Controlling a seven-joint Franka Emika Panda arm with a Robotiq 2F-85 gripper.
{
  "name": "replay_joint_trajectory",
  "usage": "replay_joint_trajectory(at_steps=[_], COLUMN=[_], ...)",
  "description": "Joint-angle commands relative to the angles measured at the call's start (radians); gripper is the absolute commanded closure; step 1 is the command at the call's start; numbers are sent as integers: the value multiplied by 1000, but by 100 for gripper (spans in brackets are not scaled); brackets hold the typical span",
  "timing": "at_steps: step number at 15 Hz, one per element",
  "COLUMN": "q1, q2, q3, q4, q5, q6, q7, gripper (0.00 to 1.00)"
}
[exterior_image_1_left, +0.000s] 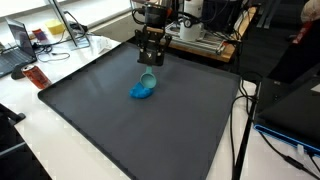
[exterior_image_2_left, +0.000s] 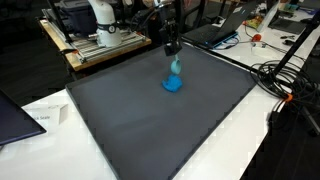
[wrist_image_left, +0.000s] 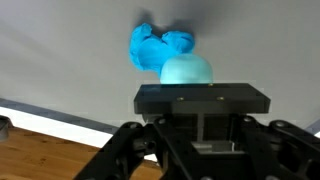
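My gripper (exterior_image_1_left: 149, 62) hangs low over the far part of a dark grey mat (exterior_image_1_left: 120, 130). Its fingers are shut on a pale teal rounded thing (exterior_image_1_left: 148, 78), perhaps a small cup, which sticks out below the fingertips. Right under it a crumpled bright blue cloth (exterior_image_1_left: 143, 93) lies on the mat, touching or nearly touching the teal thing. In the other exterior view the gripper (exterior_image_2_left: 173, 52) stands above the teal thing (exterior_image_2_left: 176, 66) and the blue cloth (exterior_image_2_left: 173, 85). The wrist view shows the teal thing (wrist_image_left: 186, 70) beside the cloth (wrist_image_left: 153, 46); the gripper's black body hides the fingertips.
The mat covers most of a white table (exterior_image_1_left: 60, 140). A laptop (exterior_image_1_left: 18, 45) and a red item (exterior_image_1_left: 36, 76) lie off one mat edge. Metal equipment (exterior_image_1_left: 200, 35) stands behind the arm. Cables (exterior_image_2_left: 285, 80) trail beside the table, and a paper (exterior_image_2_left: 42, 116) lies near a corner.
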Motion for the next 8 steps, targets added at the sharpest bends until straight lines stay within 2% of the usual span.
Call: replay_joint_trajectory(at_steps=[1, 8], q1=[4, 82], q2=[48, 110], q3=[-28, -122], q4=[36, 93], q5=[-105, -298], q6=[-20, -63], q7=[73, 213], gripper=[78, 78])
